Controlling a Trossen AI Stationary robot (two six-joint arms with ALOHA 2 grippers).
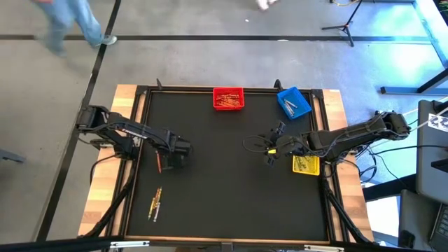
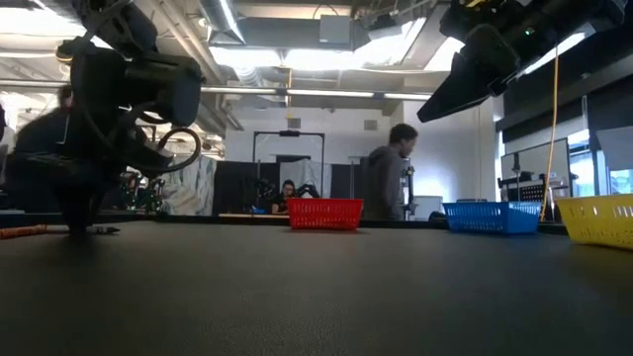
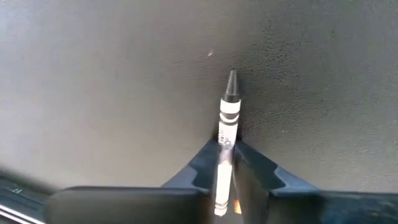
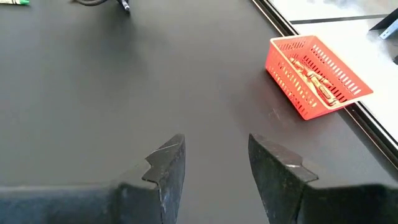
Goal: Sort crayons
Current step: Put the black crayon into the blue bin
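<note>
Overhead, the left gripper (image 1: 162,162) sits low over the black table (image 1: 231,203) near its left edge, with a thin red crayon (image 1: 159,163) just beside it. A few loose crayons (image 1: 155,204) lie on the mat nearer the front edge, well apart from that gripper. The right gripper (image 1: 269,147) hangs just beside the yellow bin (image 1: 306,165); the red bin (image 1: 228,99) and blue bin (image 1: 294,102) stand along the far edge, the red one holding many crayons.

Level with the table, the left gripper (image 2: 84,222) reaches down to the surface, with an orange crayon (image 2: 22,231) lying just beside it. The right gripper (image 2: 465,84) is well above the mat. The red bin (image 2: 325,213), blue bin (image 2: 492,217) and yellow bin (image 2: 598,220) line the far side, and people are in the room beyond.

Through the left wrist, the left gripper (image 3: 228,155) has its 2 fingers pressed against a crayon (image 3: 227,121) with a dark tip that points out over the mat; the jaws are nearly together around it.

Through the right wrist, the right gripper (image 4: 214,162) holds nothing, its jaws standing apart over bare mat, with the red bin (image 4: 314,78) farther off.
</note>
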